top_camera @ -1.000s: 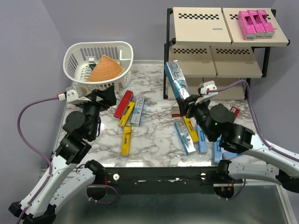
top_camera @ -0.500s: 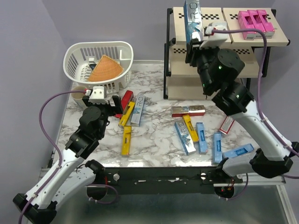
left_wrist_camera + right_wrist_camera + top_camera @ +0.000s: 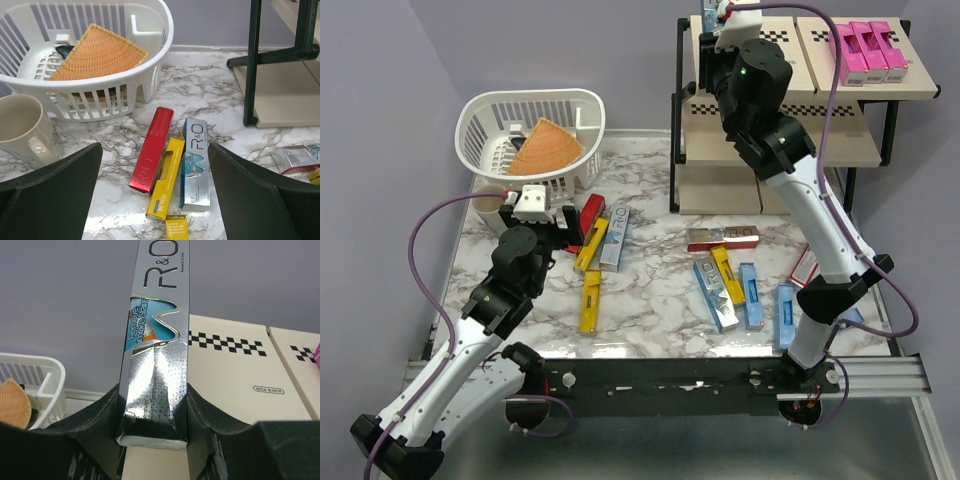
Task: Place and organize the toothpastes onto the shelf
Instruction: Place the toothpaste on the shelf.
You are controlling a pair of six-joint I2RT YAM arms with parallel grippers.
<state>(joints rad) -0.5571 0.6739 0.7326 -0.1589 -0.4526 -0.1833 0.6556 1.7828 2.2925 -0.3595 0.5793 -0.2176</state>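
My right gripper (image 3: 712, 22) is raised over the left end of the shelf's top tier (image 3: 760, 65) and is shut on a shiny silver-blue toothpaste carton (image 3: 157, 340), held upright. In the right wrist view the gripper (image 3: 155, 412) sits just above the beige panel (image 3: 235, 375). Three pink cartons (image 3: 865, 50) lie on the top tier's right end. My left gripper (image 3: 558, 222) is open and empty. It hovers over a red carton (image 3: 151, 149), a yellow one (image 3: 166, 176) and a silver one (image 3: 195, 167). Several more cartons (image 3: 725, 280) lie at mid-right on the table.
A white basket (image 3: 582, 110) holding a wicker wedge (image 3: 545, 148) stands at the back left, with a beige mug (image 3: 22, 127) beside it. Another yellow carton (image 3: 590, 300) lies near the left arm. The shelf's black leg (image 3: 250, 65) stands to the right of the left gripper.
My right arm has lifted the silver-blue carton from the table up to above the shelf's top tier. My left arm has swung a little toward the left group of cartons.
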